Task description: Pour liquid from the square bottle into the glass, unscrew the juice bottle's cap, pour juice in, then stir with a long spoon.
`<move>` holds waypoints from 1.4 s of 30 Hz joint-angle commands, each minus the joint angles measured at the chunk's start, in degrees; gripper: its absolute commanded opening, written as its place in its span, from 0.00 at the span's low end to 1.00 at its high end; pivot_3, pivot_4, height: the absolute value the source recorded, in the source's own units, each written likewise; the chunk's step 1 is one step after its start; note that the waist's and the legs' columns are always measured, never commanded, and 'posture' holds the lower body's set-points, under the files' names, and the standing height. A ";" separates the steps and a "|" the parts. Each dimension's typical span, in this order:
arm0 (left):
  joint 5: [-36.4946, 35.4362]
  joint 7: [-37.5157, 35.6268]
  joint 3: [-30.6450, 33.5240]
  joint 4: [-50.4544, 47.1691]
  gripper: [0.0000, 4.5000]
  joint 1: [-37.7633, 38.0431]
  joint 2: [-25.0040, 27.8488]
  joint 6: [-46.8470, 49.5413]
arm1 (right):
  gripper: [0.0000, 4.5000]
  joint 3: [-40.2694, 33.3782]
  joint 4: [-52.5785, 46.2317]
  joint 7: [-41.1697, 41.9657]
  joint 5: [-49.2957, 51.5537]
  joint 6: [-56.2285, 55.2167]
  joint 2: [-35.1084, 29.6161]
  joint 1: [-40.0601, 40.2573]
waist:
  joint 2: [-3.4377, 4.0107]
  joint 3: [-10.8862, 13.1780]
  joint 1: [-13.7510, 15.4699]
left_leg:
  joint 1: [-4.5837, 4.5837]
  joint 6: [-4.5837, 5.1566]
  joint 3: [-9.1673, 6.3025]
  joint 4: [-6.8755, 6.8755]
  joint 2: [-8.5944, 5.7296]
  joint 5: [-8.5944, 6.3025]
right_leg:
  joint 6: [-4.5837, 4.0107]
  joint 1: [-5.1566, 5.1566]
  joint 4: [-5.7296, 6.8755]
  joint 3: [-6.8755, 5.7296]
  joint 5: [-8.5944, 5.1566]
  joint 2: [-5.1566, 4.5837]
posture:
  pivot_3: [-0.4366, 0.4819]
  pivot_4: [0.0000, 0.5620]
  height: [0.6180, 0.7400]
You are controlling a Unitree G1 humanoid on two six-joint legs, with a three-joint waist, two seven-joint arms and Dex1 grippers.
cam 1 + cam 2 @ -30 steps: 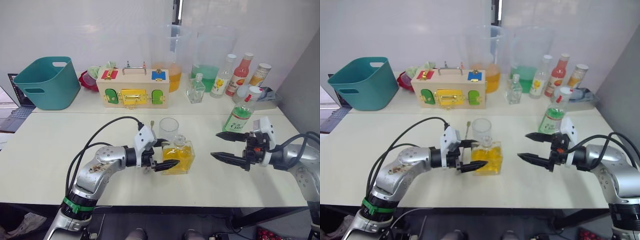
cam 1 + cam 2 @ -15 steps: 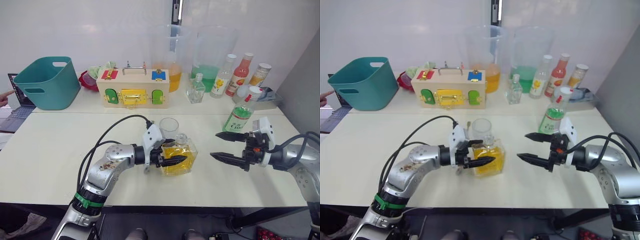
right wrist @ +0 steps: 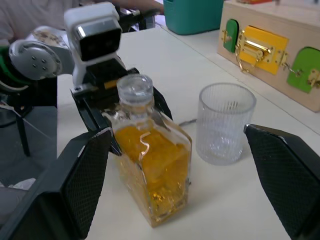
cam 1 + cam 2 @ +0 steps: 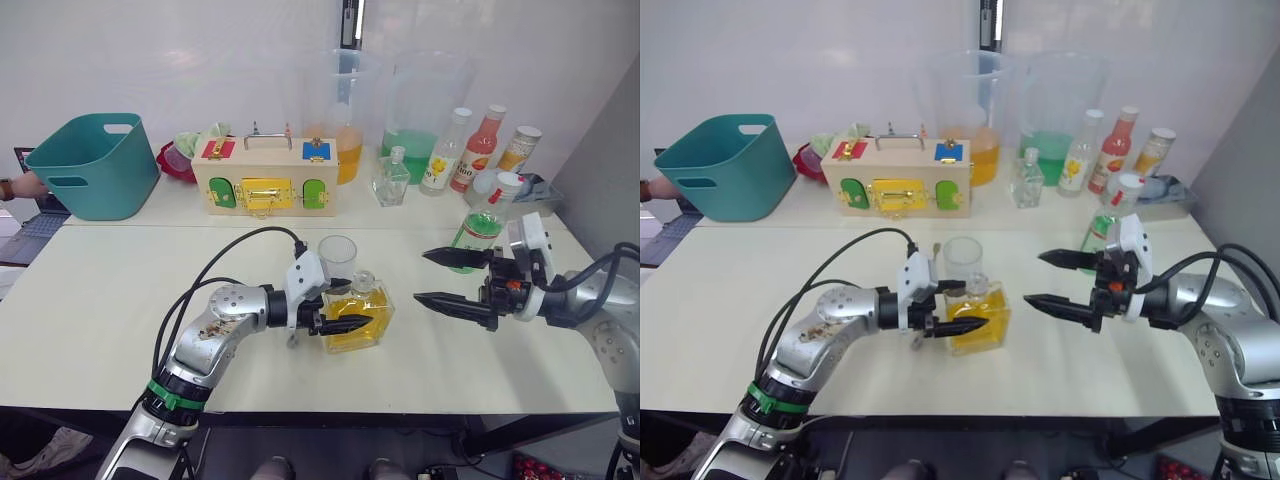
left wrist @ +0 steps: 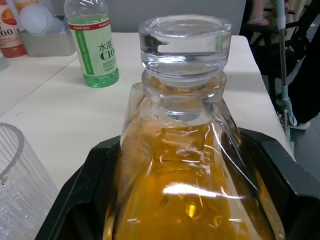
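Directly behind the square bottle (image 4: pixel 358 316) in the left tool (image 4: pixel 335 305), the glass (image 4: pixel 337 259); right tool (image 4: pixel 441 277) agape, empty.

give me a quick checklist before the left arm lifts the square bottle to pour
1. Left gripper around the square bottle: ok, fingers on both sides.
2. Stopper off the bottle: not ok, it sits in the neck.
3. Glass upright and open: ok, just behind the bottle.
4. Right gripper clear of the pour path: ok, open, off to the side.
5. Grip firm enough to lift: cannot tell.
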 commanded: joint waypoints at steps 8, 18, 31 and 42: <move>0.81 -3.47 -0.53 2.91 0.62 -1.70 0.69 -3.51 | 1.00 8.18 -8.12 -5.25 -0.75 3.28 2.03 -8.99 | 0.01 -0.01 -0.13 | 0.02 0.00 0.00 0.00 0.02 0.00 | 0.00 -0.02 0.02 0.00 0.00 0.01 | 0.48 0.27 1.00; 0.84 -3.66 -0.87 3.34 0.62 -1.76 0.09 -4.43 | 1.00 14.05 -7.83 -7.26 -2.10 6.53 4.49 -12.78 | 0.01 -0.01 -0.01 | 0.01 0.00 -0.03 0.00 0.00 0.00 | 0.00 -0.02 0.03 0.00 0.00 0.00 | 0.48 0.27 1.00; 1.23 -3.42 -0.89 3.14 0.62 -1.33 -0.12 -4.76 | 1.00 16.38 -5.15 -7.98 -3.36 8.32 7.02 -16.74 | 0.01 -0.01 0.00 | 0.01 0.00 -0.04 0.00 -0.01 0.00 | 0.00 -0.03 0.04 -0.01 0.00 0.00 | 0.48 0.27 1.00; 1.54 -3.17 -1.19 3.13 0.62 -1.08 -0.18 -5.18 | 0.82 15.95 -1.41 -6.15 -7.38 5.23 6.00 -13.32 | 0.01 -0.01 0.01 | 0.01 0.00 -0.04 0.00 -0.01 0.00 | 0.00 -0.03 0.05 -0.01 0.00 0.00 | 0.48 0.27 1.00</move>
